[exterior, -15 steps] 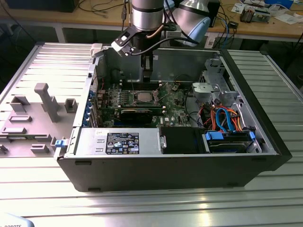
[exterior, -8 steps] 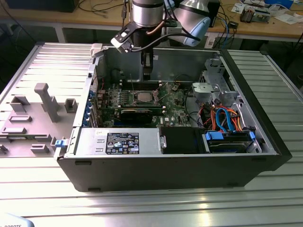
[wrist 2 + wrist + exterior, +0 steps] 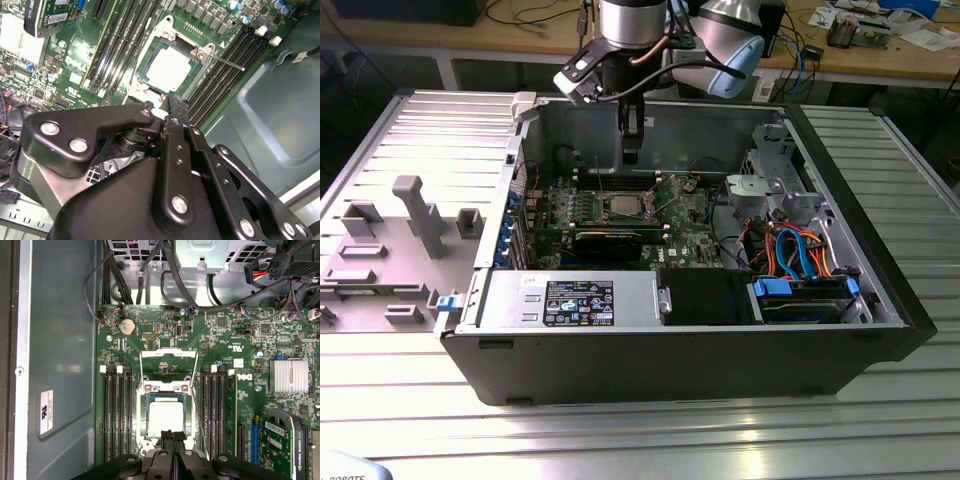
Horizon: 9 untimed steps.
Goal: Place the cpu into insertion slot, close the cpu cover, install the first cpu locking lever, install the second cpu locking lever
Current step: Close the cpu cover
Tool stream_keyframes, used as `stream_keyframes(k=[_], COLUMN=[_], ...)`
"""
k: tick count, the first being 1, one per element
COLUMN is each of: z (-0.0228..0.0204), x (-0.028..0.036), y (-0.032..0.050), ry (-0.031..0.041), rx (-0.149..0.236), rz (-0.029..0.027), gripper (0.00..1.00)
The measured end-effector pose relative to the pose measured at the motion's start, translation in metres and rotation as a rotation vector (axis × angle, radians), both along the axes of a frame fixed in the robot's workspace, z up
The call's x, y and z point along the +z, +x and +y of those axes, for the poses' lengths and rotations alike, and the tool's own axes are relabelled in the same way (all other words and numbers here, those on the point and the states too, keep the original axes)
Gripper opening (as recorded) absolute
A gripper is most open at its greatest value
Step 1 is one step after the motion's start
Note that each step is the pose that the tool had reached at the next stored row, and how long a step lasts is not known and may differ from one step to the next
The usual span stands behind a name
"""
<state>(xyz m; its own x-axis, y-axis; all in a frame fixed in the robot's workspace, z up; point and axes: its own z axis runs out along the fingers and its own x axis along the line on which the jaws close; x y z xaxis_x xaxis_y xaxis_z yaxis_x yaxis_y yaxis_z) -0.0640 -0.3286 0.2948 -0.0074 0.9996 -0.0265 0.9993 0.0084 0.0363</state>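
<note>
The cpu [image 3: 164,418] lies flat in the insertion slot [image 3: 144,440] on the green board, its silvery top [image 3: 169,69] facing up. A thin silvery frame, the cpu cover [image 3: 165,388], stands open at one end of the socket. Thin wire locking levers stick out from the socket: one rod [image 3: 227,62] points toward the memory slots, another [image 3: 199,420] runs along the socket's side. My gripper [image 3: 172,436] hangs just above the socket's edge, shut with nothing between its fingers. In the exterior view the gripper [image 3: 631,150] is inside the case, above the socket [image 3: 623,207].
Long black memory slots [image 3: 116,415] flank the socket on both sides. A black graphics card [image 3: 610,243] lies toward the case front. Cables [image 3: 150,270] and a drive cage [image 3: 775,185] crowd one end. The case wall [image 3: 60,365] stands close by.
</note>
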Motion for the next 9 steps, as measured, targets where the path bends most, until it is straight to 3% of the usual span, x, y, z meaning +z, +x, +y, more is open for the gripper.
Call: stream_keyframes(k=[9], z=[0.0000], x=[0.0001], y=[0.0082], ry=[-0.0001], rx=[0.000], rz=[0.0001], gripper=[0.11])
